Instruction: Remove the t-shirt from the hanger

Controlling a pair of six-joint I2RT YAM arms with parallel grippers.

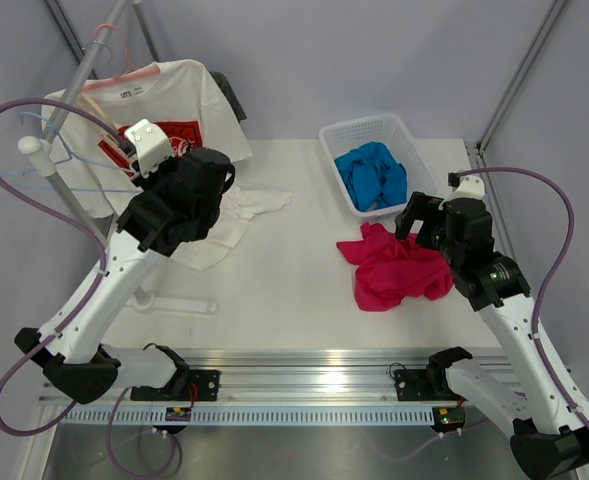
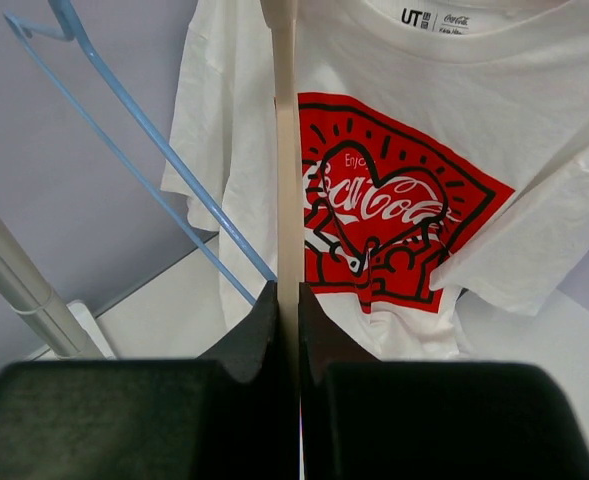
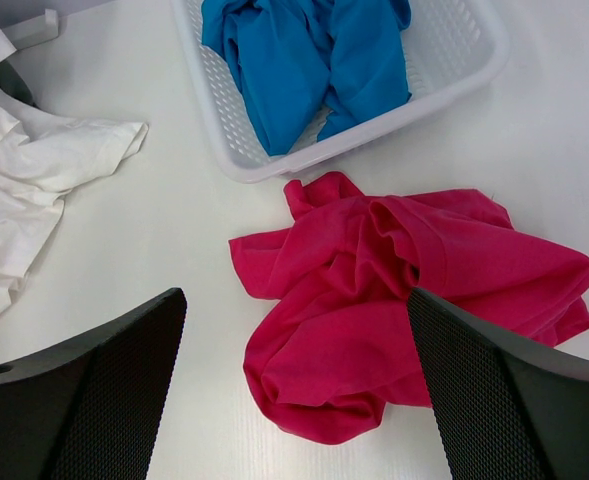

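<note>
The magenta-red t-shirt [image 1: 394, 272] lies crumpled on the table, off the hanger, in front of the basket. It also shows in the right wrist view [image 3: 374, 300]. My right gripper [image 1: 419, 218] is open and empty just above it, its jaws spread wide [image 3: 295, 292] on either side of the cloth's near part. My left gripper [image 1: 132, 152] is raised at the rack at the far left. It is shut on the bare beige wooden hanger [image 2: 287, 180], whose thin edge runs up from between my fingers [image 2: 287, 292].
A white Coca-Cola t-shirt [image 1: 179, 100] hangs on a pink hanger right behind the wooden hanger, its hem trailing on the table. Blue wire hangers [image 2: 144, 130] and the grey rack pole [image 2: 14, 280] stand to the left. A white basket [image 1: 326, 136] holds blue cloth [image 1: 374, 175].
</note>
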